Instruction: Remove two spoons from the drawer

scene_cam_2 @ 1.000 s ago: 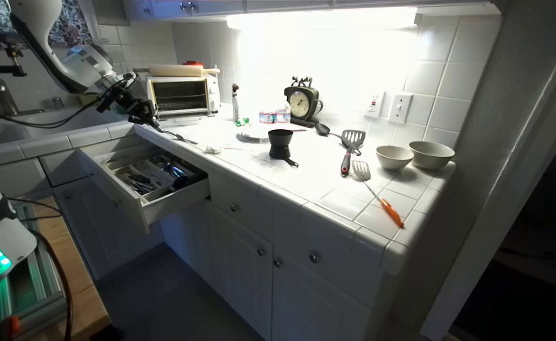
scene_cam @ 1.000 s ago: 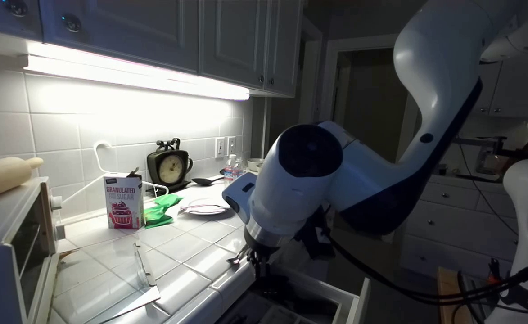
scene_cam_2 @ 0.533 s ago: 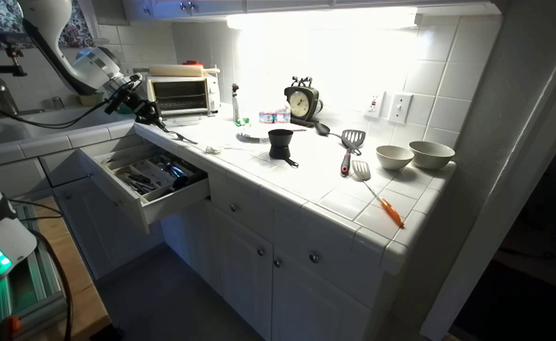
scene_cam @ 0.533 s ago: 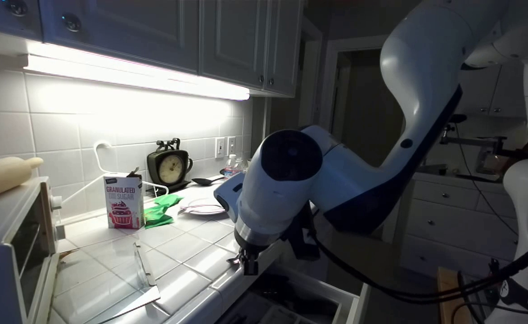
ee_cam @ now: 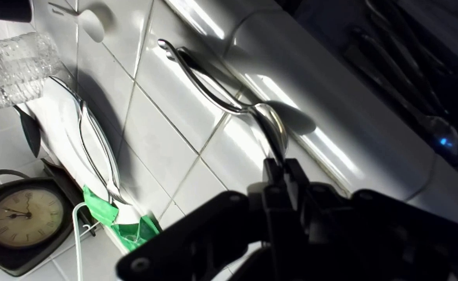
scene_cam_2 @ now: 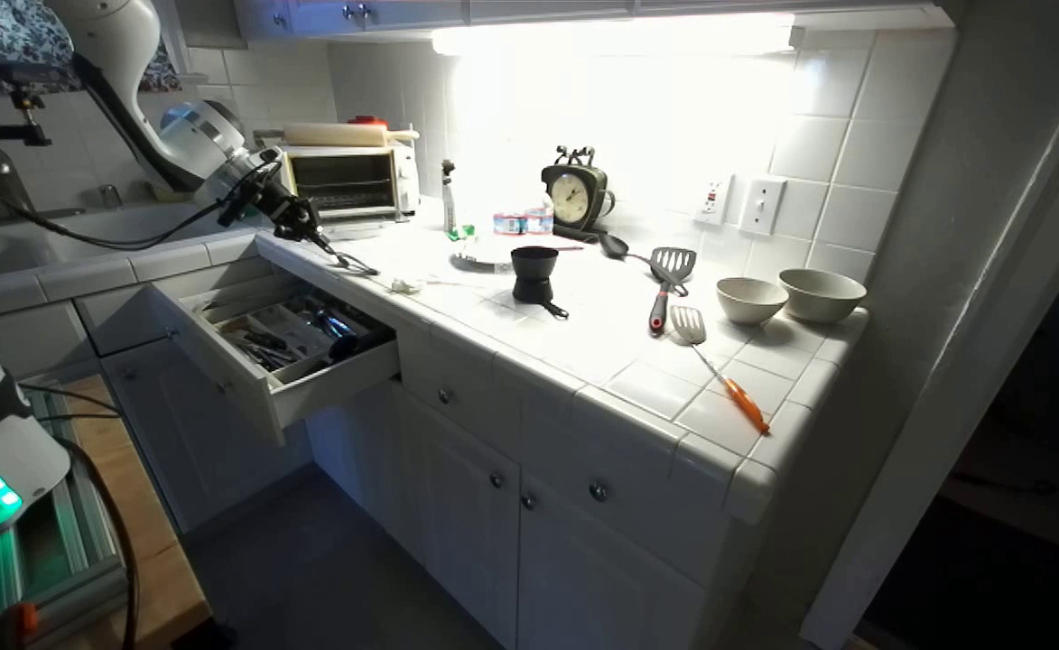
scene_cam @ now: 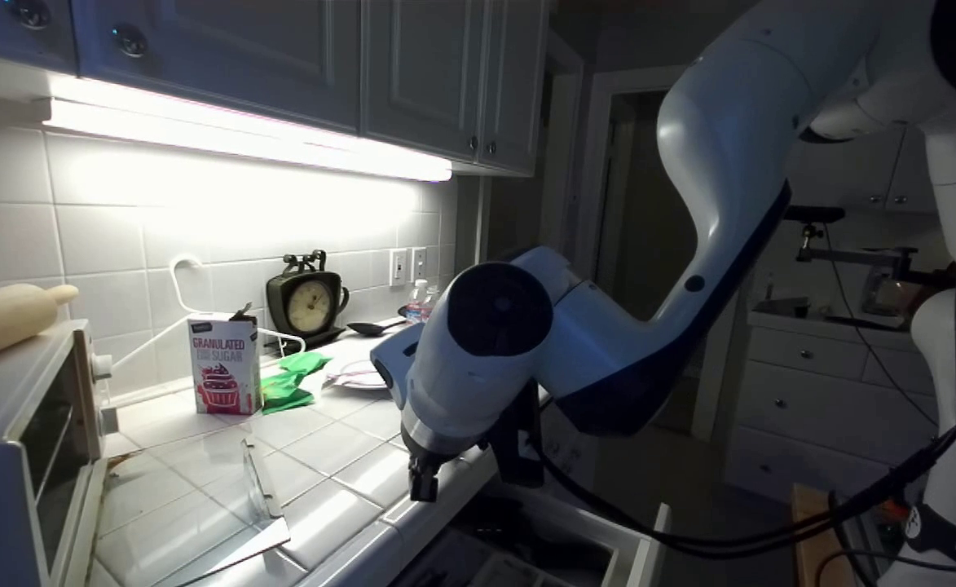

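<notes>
where its fingers (ee_cam: 272, 174) nearly meet, the hand (ee_cam: 284, 167) grips a spoon (ee_cam: 266, 128) by its bowl.

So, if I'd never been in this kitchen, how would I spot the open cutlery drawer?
In an exterior view, follow the tiled counter along its front edge to the corner by the sink. Just below, a shallow white drawer juts out with cutlery inside. Unlike the shut drawer front beside it, it is pulled well out.
</notes>
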You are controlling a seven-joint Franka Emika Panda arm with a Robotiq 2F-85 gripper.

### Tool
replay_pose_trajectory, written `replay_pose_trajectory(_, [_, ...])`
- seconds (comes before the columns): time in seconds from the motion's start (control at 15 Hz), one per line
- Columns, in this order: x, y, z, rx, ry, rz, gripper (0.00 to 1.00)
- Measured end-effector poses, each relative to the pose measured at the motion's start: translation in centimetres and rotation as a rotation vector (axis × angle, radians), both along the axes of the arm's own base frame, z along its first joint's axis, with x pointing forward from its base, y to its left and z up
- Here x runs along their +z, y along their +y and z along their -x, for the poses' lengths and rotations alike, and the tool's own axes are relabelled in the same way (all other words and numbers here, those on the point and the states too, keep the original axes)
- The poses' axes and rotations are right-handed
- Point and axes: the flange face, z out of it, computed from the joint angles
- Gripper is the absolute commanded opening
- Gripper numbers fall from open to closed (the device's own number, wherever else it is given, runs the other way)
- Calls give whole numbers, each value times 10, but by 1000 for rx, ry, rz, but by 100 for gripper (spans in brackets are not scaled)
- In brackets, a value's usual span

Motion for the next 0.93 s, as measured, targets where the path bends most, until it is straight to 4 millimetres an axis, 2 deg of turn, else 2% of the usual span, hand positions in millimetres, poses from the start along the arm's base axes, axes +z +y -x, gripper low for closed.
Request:
replay_pose_trajectory(0.53, [-15, 3, -19, -49, -42, -62, 2])
replay_pose_trajectory(0.93, [-22, 3, -24, -66, -56, -72, 2])
